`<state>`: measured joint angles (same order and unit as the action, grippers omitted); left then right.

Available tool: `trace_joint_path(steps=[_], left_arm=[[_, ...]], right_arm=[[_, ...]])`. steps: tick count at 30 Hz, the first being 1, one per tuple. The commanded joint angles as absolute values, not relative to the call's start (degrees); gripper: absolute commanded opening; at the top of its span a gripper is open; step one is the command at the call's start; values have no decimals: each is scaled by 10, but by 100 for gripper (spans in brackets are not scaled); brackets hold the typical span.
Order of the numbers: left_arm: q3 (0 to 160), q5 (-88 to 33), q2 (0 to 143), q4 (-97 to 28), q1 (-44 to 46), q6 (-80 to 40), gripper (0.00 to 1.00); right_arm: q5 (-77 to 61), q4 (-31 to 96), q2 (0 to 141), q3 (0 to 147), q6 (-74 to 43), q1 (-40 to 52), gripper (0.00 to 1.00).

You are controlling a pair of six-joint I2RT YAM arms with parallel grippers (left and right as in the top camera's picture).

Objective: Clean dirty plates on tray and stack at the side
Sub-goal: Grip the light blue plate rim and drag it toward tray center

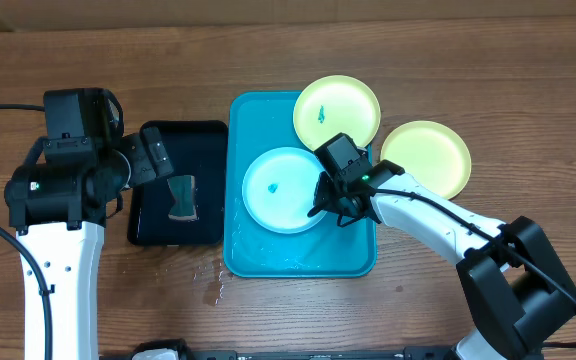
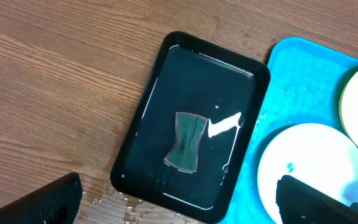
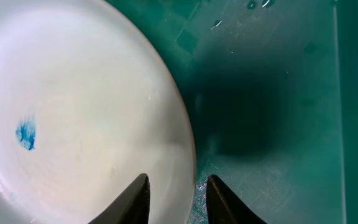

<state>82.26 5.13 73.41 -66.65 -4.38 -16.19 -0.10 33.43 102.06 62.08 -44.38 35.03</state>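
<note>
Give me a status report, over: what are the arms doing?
Left tool open above black tray. Right tool slightly open, astride white plate rim. Plate smudged, in tray. Nothing in the way.

No legible text, labels or numbers anywhere.
</note>
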Motion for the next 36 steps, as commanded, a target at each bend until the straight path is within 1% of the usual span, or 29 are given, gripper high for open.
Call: trace_joint_path(steps=[1, 3, 4, 6, 8, 14, 15, 16, 19, 22, 27, 32, 36], left_arm=[[836, 49, 735, -667, -47, -167, 100], [836, 49, 735, -667, -47, -167, 100], [836, 49, 735, -667, -47, -168, 100], [836, 49, 735, -667, -47, -168, 100], [836, 49, 735, -667, -47, -168, 100], [836, 49, 735, -667, -47, -168, 100], [836, 49, 735, -667, -47, -168, 100], [836, 49, 735, -667, -47, -167, 100], [836, 49, 735, -667, -47, -168, 100], [836, 49, 735, -667, -47, -168, 100], [836, 49, 735, -667, -47, -168, 100], [836, 49, 735, -667, -47, -168, 100], [836, 49, 735, -667, -47, -168, 100]], right_arm=[[10, 328, 1026, 618, -474, 352, 32], [10, 323, 1031, 613, -483, 352, 30], [10, 319, 1031, 611, -483, 352, 27], [10, 313, 1031, 608, -482, 351, 19], [10, 306, 1031, 608, -482, 351, 4], [33, 302, 1031, 608, -480, 351, 5], [48, 302, 1031, 608, -480, 351, 12], [48, 302, 1031, 608, -481, 351, 15], [6, 303, 1031, 607, -481, 352, 17], [-28, 303, 1031, 607, -482, 353, 17], [-20, 303, 1032, 594, -485, 366, 16], [7, 303, 1032, 593, -487, 366, 8], [37, 297, 1032, 593, -487, 365, 5]])
